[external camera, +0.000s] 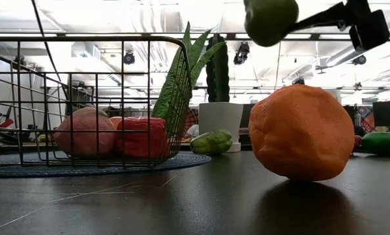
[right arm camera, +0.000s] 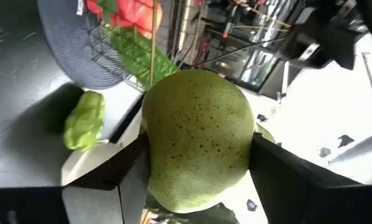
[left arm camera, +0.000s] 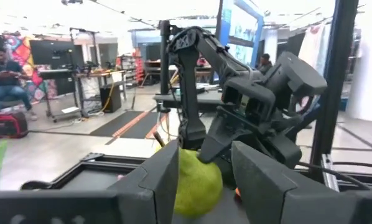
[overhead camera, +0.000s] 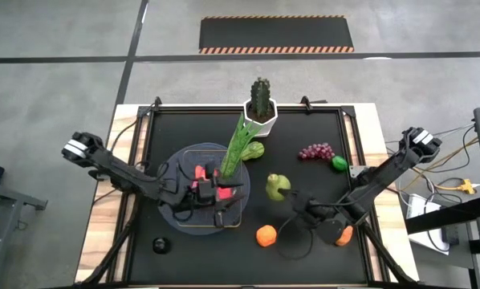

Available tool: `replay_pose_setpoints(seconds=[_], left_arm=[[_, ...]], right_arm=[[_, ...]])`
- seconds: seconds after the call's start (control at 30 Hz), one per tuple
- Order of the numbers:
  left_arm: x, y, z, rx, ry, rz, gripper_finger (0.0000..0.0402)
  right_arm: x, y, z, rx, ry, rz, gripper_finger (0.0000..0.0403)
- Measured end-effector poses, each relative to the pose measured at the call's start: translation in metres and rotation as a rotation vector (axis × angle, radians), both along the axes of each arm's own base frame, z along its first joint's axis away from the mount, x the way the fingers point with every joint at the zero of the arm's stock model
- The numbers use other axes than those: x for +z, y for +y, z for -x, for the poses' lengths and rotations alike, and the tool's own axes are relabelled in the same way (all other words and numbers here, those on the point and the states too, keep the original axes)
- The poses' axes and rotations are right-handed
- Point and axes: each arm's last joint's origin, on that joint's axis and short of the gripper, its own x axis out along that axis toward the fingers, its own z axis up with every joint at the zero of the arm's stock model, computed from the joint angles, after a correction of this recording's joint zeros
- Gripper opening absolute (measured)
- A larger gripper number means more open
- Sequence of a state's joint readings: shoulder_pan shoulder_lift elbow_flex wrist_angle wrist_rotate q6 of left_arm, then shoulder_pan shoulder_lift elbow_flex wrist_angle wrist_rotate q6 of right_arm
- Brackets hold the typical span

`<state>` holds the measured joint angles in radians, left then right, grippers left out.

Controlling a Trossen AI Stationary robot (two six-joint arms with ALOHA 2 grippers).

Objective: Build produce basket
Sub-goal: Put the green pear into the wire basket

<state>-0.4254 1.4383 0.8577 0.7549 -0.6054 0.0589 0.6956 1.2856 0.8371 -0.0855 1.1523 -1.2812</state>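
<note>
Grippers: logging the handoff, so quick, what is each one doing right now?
Left gripper: over the dark wire-mesh basket; open.
Right gripper: shut on the speckled green pear, held above the table.

**Colours on the tabletop**

Black tabletop (overhead camera: 304,185). Dark wire basket (overhead camera: 204,193) on grey-blue disc (overhead camera: 184,156); red pepper (external camera: 139,137), pink apple (external camera: 84,130) inside. Pear (right arm camera: 195,137) green, brown-speckled. Orange (external camera: 302,130) bright. Purple grapes (overhead camera: 315,150) at 2 o'clock.
</note>
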Motion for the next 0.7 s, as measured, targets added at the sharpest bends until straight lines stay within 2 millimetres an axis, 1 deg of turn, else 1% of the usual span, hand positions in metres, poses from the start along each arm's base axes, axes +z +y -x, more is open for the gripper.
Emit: replay_pose_setpoints(seconds=[0.13,0.33,0.43,0.53,0.7], left_arm=[[-0.007,0.004,-0.012,-0.026,-0.031,0.003,0.0166],[-0.018,0.017,-0.029,0.013,-0.07,0.076,0.0248],[-0.027,0.025,-0.039,0.031,-0.068,0.081,0.0279],[-0.034,0.032,-0.051,-0.002,-0.085,0.1,0.0292],[-0.043,0.043,-0.065,-0.037,-0.133,0.139,0.0294]], right_arm=[[0.002,0.004,-0.004,0.016,-0.022,0.008,0.0222],[0.002,0.006,-0.007,0.03,-0.029,0.015,0.0222],[0.0,0.007,-0.008,0.032,-0.021,0.023,0.0222],[-0.002,0.007,-0.009,0.032,-0.015,0.028,0.0222],[-0.006,0.009,-0.01,0.033,-0.002,0.039,0.0222]])
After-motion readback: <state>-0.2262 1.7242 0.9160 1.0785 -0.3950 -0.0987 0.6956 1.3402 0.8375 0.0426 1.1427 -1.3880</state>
